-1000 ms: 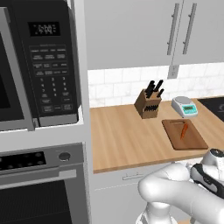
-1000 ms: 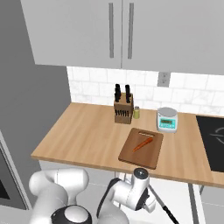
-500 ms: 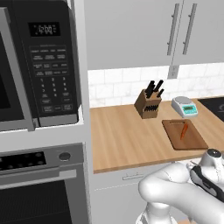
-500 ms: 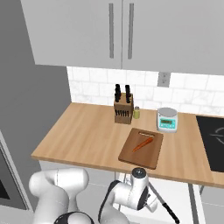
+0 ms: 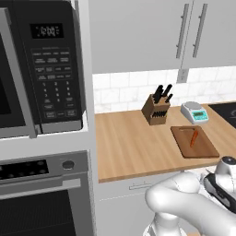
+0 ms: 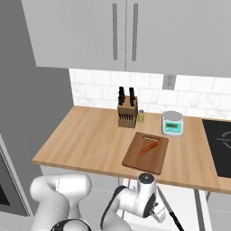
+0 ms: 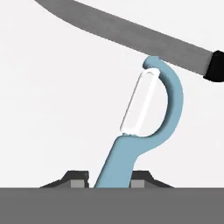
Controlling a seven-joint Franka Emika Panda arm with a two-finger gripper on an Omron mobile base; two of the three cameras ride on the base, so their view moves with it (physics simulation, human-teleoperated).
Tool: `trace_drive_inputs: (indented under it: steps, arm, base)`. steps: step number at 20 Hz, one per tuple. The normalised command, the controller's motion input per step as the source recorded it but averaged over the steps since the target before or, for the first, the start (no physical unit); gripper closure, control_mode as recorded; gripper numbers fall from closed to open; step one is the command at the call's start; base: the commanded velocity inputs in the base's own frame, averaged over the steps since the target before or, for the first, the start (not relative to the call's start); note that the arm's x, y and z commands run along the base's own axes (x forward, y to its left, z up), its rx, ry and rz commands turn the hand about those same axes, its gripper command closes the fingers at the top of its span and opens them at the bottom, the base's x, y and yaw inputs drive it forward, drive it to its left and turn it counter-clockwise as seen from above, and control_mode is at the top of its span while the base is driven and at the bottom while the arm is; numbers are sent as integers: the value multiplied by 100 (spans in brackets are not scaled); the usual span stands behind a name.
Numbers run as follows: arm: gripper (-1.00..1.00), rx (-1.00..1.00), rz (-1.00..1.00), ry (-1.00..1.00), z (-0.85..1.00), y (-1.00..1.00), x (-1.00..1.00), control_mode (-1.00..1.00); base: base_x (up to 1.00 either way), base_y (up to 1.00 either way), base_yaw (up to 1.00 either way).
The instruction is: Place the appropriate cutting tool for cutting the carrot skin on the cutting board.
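Peeler [image 7: 148,118], teal handle: pinched between gripper [image 7: 110,178] fingertips; head points to 1 o'clock, beneath a knife blade [image 7: 127,30].

Grey cabinets [image 6: 122,36] hang over a white-tiled backsplash [image 6: 108,92] and tan countertop [image 5: 133,145], with a black microwave [image 5: 41,69] at upper left.

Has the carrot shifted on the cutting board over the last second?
No. The carrot lies in the same spot on the cutting board, still diagonal.
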Motion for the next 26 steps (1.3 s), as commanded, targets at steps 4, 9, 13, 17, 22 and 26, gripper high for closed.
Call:
trace_drive_inputs:
  steps: [4, 9, 13, 17, 22, 26]
  arm:
    - [100, 3, -1, -3, 78, 1, -70, -100]
    - [100, 3, -1, -5, 99, 10, -42, -100]
    - [100, 0, 0, -8, 100, 42, -5, -100]
    - [100, 0, -1, -7, 81, 33, 5, -100]
    - [100, 0, -4, -3, 46, 10, 82, -100]
    - [100, 0, -6, 0, 36, 0, 100, -100]
  base:
    - [0, 0, 0]
    - [0, 0, 0]
    - [0, 0, 0]
    - [0, 0, 0]
    - [0, 0, 0]
    - [0, 0, 0]
